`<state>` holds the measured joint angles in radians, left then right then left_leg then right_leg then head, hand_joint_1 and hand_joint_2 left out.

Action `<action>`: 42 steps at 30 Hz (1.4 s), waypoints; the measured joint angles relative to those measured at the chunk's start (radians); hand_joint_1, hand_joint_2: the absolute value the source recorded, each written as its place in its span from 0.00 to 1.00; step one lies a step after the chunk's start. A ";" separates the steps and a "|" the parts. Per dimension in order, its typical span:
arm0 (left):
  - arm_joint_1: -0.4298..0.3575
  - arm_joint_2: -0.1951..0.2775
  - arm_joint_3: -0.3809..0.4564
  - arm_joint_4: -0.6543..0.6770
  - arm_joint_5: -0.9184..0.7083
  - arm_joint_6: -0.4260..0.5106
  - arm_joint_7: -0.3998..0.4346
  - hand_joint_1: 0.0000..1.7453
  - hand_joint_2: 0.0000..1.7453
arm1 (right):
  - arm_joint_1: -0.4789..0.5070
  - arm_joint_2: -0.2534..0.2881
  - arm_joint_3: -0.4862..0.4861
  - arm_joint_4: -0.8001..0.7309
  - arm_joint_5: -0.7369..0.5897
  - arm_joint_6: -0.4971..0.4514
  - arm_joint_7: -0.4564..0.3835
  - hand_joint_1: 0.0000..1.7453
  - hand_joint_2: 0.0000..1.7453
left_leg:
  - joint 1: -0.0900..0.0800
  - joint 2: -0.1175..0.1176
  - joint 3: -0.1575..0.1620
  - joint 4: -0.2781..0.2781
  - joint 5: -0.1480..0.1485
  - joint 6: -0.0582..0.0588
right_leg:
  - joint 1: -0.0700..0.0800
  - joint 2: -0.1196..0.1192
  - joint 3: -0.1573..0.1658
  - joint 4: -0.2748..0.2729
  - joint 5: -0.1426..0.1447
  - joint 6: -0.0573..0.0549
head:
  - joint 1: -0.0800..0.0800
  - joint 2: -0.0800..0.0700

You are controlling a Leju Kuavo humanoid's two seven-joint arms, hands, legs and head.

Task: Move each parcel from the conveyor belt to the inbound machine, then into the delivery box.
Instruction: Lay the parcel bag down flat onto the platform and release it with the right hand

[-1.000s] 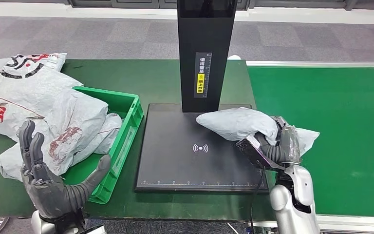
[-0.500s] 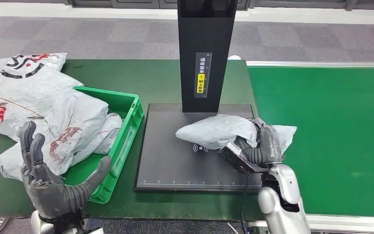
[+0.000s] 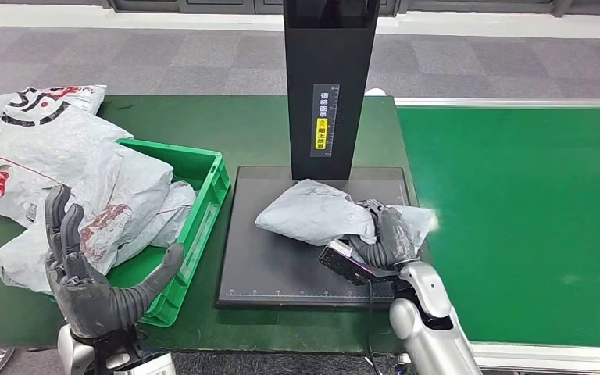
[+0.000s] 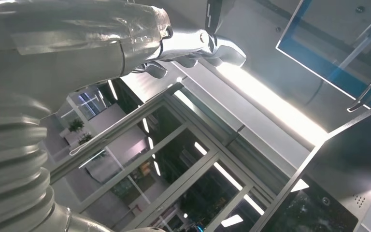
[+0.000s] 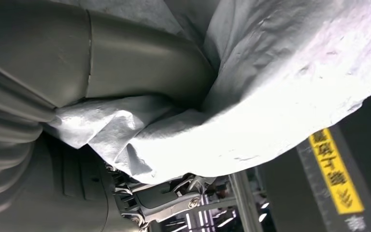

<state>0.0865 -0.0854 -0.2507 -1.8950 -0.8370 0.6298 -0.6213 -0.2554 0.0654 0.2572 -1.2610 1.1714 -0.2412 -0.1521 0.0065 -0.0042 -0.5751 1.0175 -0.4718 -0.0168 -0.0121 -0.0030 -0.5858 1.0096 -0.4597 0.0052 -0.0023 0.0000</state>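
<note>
My right hand grips a grey plastic parcel and holds it over the black platform of the inbound machine, in front of its black column. Up close, the crumpled grey parcel fills the space beyond my thumb, with the column's yellow label behind it. My left hand is raised near the table's front left, palm up, fingers spread, holding nothing. The green delivery box sits left of the platform, with several grey parcels piled in and over it.
The green conveyor belt runs along the right of the machine. A dark green table top carries the box and machine. Grey carpeted floor lies beyond. The left wrist camera looks up at ceiling lights and windows past my left hand.
My right hand has carried the parcel leftward from the belt's edge to above the machine's platform. My left hand has barely moved and stays spread.
</note>
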 joint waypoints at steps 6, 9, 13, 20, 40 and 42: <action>0.001 0.006 0.000 0.005 0.004 0.016 -0.003 0.00 1.00 | -0.030 0.011 0.030 0.071 -0.011 0.005 -0.004 1.00 1.00 | 0.000 0.000 0.000 0.000 0.000 0.000 | 0.000 0.000 0.000 0.000 0.000 0.000 | 0.000 0.000; 0.002 0.009 0.000 0.005 0.007 0.019 -0.004 0.00 1.00 | -0.038 0.014 0.038 0.097 -0.014 0.007 -0.005 1.00 1.00 | 0.000 0.000 0.000 0.000 0.000 0.000 | 0.000 0.000 0.000 0.000 0.000 0.000 | 0.000 0.000; 0.002 0.012 0.000 0.005 0.007 0.019 -0.004 0.00 1.00 | -0.043 0.016 0.045 0.114 -0.014 0.007 -0.006 0.55 1.00 | 0.000 0.000 0.000 0.000 0.000 0.000 | 0.000 0.000 0.000 0.000 0.000 0.000 | 0.000 0.000; 0.008 0.019 0.000 0.005 0.013 0.033 -0.009 0.00 1.00 | -0.046 0.017 0.048 0.135 -0.082 0.016 -0.042 0.00 1.00 | 0.000 0.000 0.000 0.000 0.000 0.000 | 0.000 0.000 0.000 0.000 0.000 0.000 | 0.000 0.000; 0.046 0.044 0.000 -0.013 0.006 0.047 -0.002 0.00 1.00 | 0.008 -0.018 0.048 -0.080 -0.350 0.125 -0.167 0.00 1.00 | 0.000 0.000 0.000 0.000 0.000 0.000 | 0.000 0.000 0.000 0.000 0.000 0.000 | 0.000 0.000; 0.048 0.044 0.000 -0.019 -0.004 0.043 0.005 0.00 1.00 | 0.033 -0.026 0.043 -0.136 -0.393 0.137 -0.188 0.00 1.00 | 0.000 0.000 0.000 0.000 0.000 0.000 | 0.000 0.000 -0.001 0.000 0.000 0.000 | 0.000 0.000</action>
<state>0.1341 -0.0416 -0.2507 -1.9141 -0.8411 0.6728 -0.6160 -0.2219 0.0390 0.3005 -1.3965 0.7785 -0.1045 -0.3398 0.0064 -0.0042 -0.5748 1.0177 -0.4719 -0.0168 -0.0122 -0.0032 -0.5863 1.0095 -0.4597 0.0052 -0.0023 0.0000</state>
